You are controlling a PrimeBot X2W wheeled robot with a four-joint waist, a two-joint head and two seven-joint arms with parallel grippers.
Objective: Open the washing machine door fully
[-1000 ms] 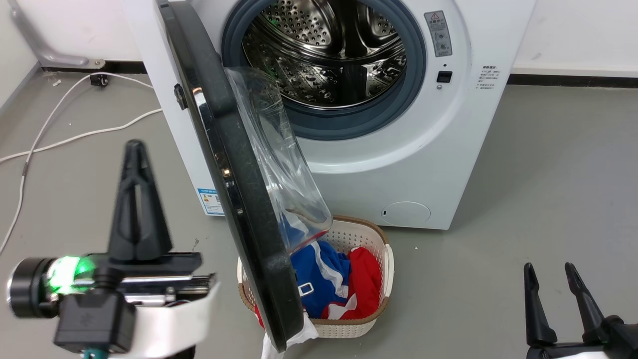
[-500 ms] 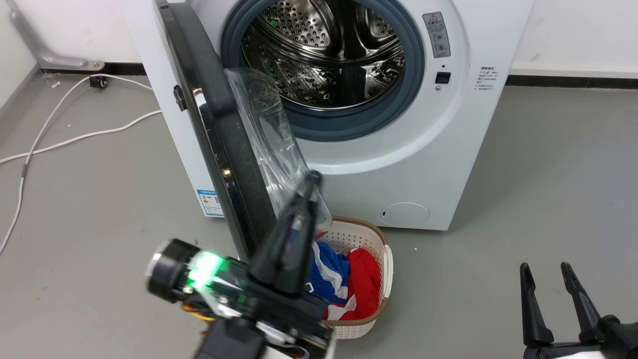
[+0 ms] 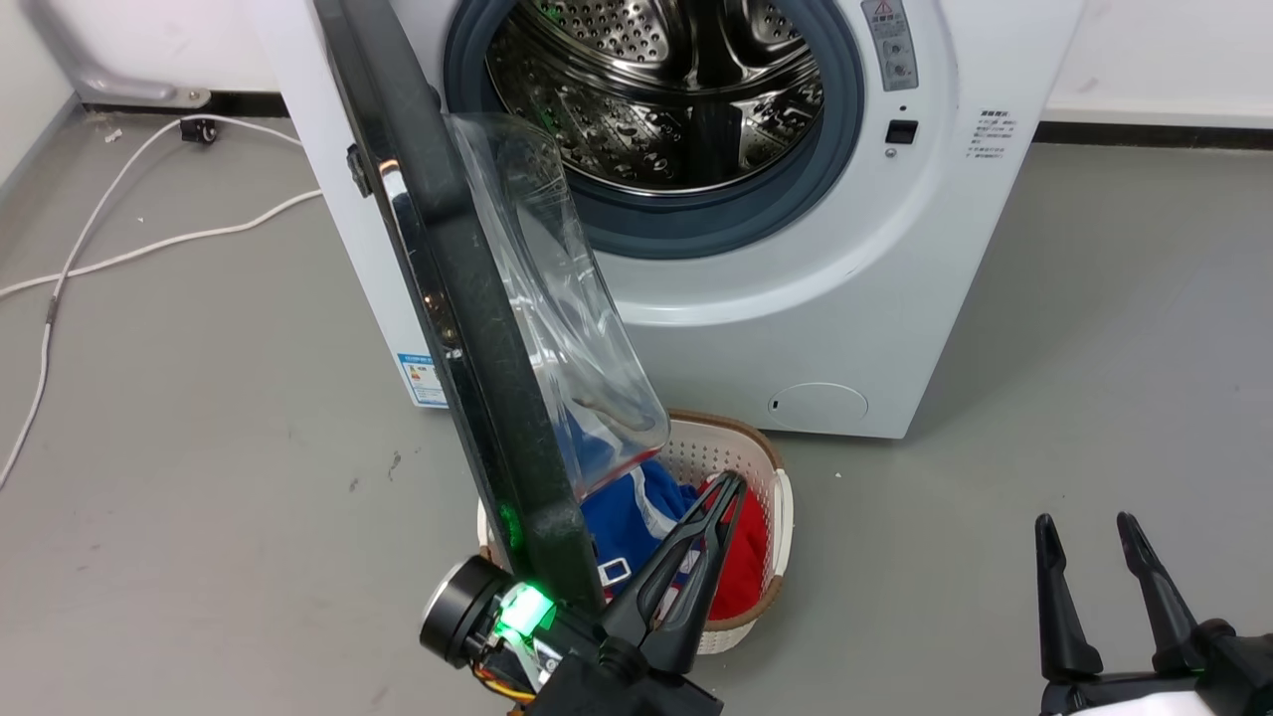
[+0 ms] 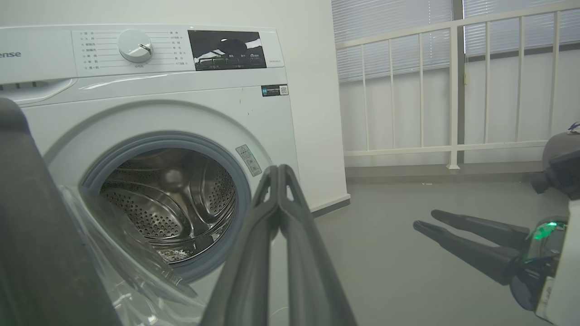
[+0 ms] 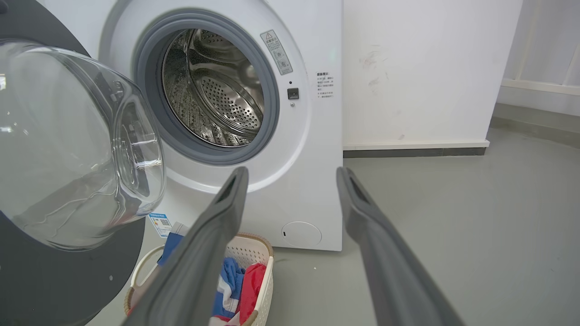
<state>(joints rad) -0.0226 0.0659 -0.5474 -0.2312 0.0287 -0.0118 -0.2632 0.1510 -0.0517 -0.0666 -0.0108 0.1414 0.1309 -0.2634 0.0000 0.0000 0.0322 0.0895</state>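
Looking down from the head, the left gripper (image 3: 731,487) has its two fingers pressed together with nothing between them. The washing machine door (image 3: 467,298) stands edge-on just to the left of those fingers, angled out from the washing machine (image 3: 895,298), with its clear bowl above the tips. A laundry basket (image 3: 771,452) of blue and red clothes lies under the tips. The right gripper (image 3: 1084,522) sits well off to the right of the door, its fingers spread and empty.

From the left wrist, the closed fingers (image 4: 253,253) meet at one point in front of the machine's white front (image 4: 272,127). The door's black rim (image 4: 27,226) rises to their left and the steel drum (image 4: 172,199) lies between rim and tips. The right gripper (image 4: 424,218) is off to the right, parted.

From the right wrist, the fingers stand wide apart around bare air. The door's bowl (image 5: 68,158) bulges left of the left finger (image 5: 213,235), the machine (image 5: 317,158) is ahead, and the basket (image 5: 265,256) is beneath that finger.
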